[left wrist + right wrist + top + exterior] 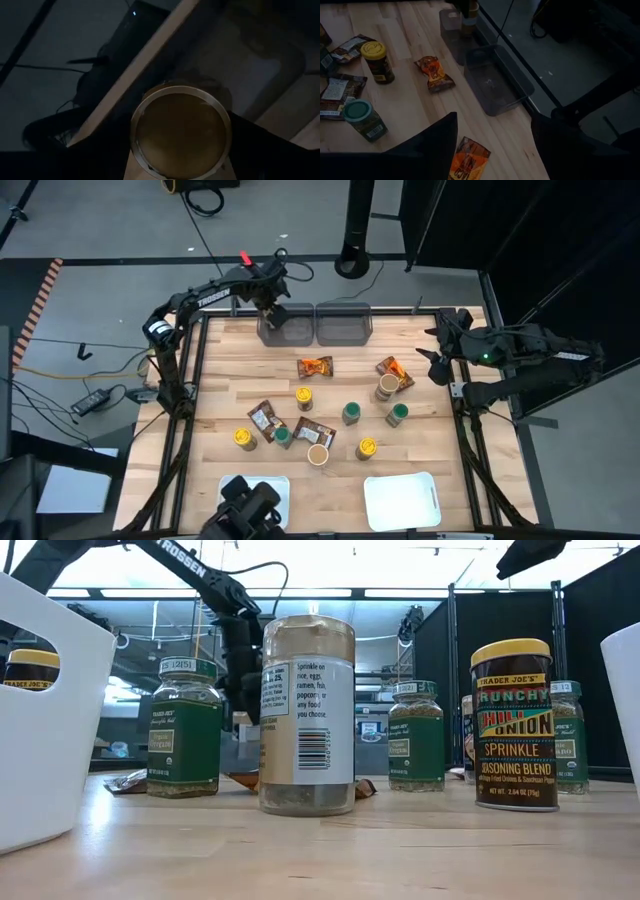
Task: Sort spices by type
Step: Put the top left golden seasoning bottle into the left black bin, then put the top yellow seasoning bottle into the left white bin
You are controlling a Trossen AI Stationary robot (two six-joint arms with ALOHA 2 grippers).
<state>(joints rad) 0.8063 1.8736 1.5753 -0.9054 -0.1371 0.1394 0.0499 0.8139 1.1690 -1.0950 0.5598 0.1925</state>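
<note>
Left gripper [274, 310]: you've got it hovering over the left grey bin [284, 330] at the table's far edge, pinched on a round jar [181, 131].
Held jar: long axis straight up and down, the wrist camera looking right onto its flat round end with a shiny rim.
Right gripper [437, 352]: parked off the right edge near the far corner, fingers spread wide, holding nothing.
Other jars: all upright on the wood, lids up. Yellow lids [243, 438], green lids [351, 413], tan-lid jar [318, 455] at the front middle.
Packets: flat, crinkly foil. Orange packet [314, 367] sits just in front of the bins, brown packets [313, 429] lie in the left cluster.
Low view: glass jars with paper labels, tan-lid one closest to the camera.
Second bin [344, 323]: right beside the first, dark translucent plastic.
White trays [402, 501]: front edge, well apart from the bins.
</note>
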